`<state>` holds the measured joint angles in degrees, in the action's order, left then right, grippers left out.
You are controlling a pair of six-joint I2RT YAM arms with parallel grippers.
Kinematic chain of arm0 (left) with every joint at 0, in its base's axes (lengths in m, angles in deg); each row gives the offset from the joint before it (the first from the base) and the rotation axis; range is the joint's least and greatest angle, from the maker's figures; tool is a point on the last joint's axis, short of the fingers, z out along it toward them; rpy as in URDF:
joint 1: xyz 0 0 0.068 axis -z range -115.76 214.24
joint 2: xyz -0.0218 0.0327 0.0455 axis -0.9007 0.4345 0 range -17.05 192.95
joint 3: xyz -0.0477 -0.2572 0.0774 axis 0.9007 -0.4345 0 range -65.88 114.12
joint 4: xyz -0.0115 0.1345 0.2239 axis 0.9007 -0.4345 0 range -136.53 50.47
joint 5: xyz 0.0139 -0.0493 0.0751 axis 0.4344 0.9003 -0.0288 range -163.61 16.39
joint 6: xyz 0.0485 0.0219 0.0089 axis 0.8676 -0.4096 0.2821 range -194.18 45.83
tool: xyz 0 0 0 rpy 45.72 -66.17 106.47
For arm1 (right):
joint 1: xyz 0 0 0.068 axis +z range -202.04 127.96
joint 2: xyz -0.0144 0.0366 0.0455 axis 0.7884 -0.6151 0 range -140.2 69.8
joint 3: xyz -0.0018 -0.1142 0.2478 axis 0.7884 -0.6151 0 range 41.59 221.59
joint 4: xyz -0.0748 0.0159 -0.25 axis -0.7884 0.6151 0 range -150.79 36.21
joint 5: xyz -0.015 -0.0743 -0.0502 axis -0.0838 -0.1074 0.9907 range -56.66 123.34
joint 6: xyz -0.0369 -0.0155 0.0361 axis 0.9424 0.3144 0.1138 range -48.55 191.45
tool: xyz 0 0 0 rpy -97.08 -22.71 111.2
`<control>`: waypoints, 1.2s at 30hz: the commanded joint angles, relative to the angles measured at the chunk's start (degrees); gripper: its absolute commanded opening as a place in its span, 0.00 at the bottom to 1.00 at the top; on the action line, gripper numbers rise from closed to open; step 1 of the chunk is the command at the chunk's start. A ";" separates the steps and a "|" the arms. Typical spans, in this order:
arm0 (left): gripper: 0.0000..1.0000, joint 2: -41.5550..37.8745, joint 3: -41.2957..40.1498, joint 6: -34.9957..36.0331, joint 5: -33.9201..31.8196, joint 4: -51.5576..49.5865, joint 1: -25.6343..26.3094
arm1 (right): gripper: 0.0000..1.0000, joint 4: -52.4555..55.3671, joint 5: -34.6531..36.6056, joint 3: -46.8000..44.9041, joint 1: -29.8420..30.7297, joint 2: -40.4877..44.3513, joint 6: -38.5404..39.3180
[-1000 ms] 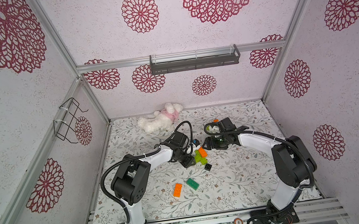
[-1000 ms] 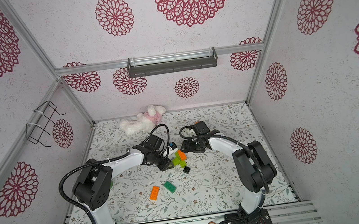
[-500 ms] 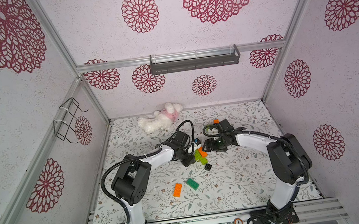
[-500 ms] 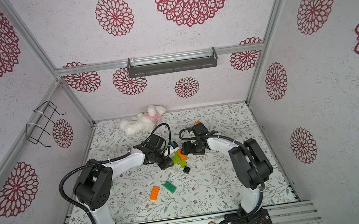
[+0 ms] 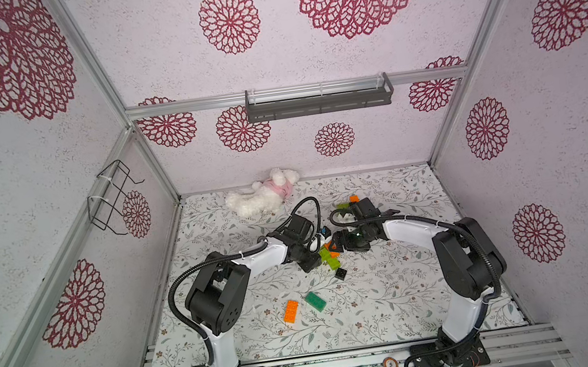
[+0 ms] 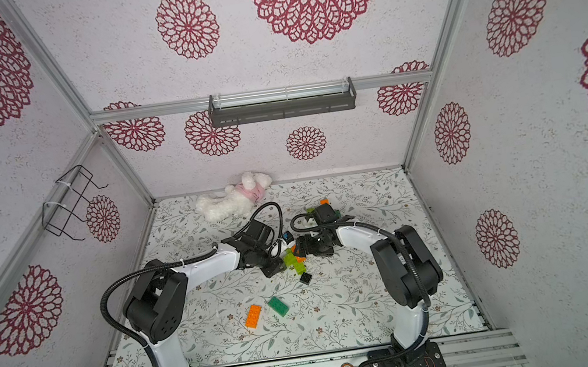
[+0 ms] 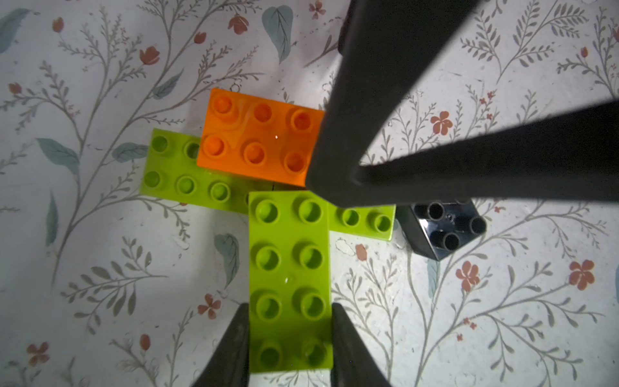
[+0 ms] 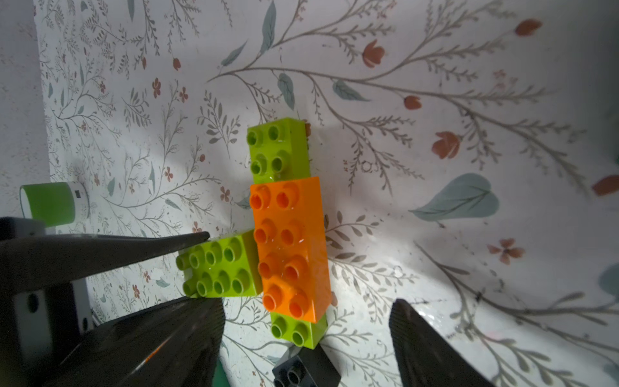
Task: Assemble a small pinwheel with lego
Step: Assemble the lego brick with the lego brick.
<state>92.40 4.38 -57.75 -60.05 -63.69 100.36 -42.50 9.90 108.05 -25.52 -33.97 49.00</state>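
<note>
The lego cluster (image 5: 328, 256) (image 6: 293, 261) lies mid-table: a long lime brick (image 7: 174, 174) at the bottom, with an orange brick (image 7: 258, 137) (image 8: 288, 248) and a second lime brick (image 7: 289, 268) pressed on top. My left gripper (image 7: 289, 335) (image 5: 314, 261) is shut on that upper lime brick's end. My right gripper (image 8: 306, 335) (image 5: 339, 244) stands open just short of the orange brick, its fingers (image 7: 385, 100) hanging over the cluster's other side. A black brick (image 7: 442, 228) (image 8: 301, 368) (image 5: 340, 273) sits beside the long lime brick's end.
A loose orange brick (image 5: 291, 311) and a dark green brick (image 5: 315, 301) lie nearer the front. More bricks (image 5: 348, 202) sit behind the right arm. A white plush toy (image 5: 263, 196) rests at the back wall. The enclosure walls close in on three sides.
My right gripper has shifted a little left toward the cluster and stays open. The left arm and its lime brick have shifted slightly right.
</note>
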 commanded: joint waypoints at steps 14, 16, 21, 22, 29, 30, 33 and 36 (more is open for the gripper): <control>0.22 2.08 1.72 2.65 0.85 -0.65 1.59 | 0.79 1.50 -0.32 -0.06 0.29 -0.08 1.80; 0.22 2.24 1.77 2.63 0.71 -0.62 1.67 | 0.79 1.59 -0.30 -0.01 0.28 -0.45 1.97; 0.23 2.45 1.99 2.61 0.75 -0.95 1.85 | 0.78 2.10 0.80 -0.16 0.59 -0.93 2.31; 0.23 2.51 2.06 2.64 0.73 -1.06 1.85 | 0.78 2.19 1.21 -0.27 0.63 -0.90 2.32; 0.24 2.47 2.23 2.52 0.75 -1.08 2.20 | 0.78 3.05 3.25 -0.65 1.34 -1.78 2.69; 0.24 2.49 2.18 2.46 0.63 -0.94 2.32 | 0.78 3.14 3.67 -0.64 1.38 -1.75 2.59; 0.24 5.22 2.75 1.72 0.13 -1.05 2.29 | 0.78 3.03 4.37 -1.02 1.52 -1.60 2.42; 0.24 5.70 2.87 1.51 -0.35 -0.78 2.47 | 0.77 3.47 5.33 -0.98 1.60 -1.80 2.36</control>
<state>95.50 6.74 -56.81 -59.81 -64.78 101.70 -40.58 13.64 107.78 -25.12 -35.41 50.40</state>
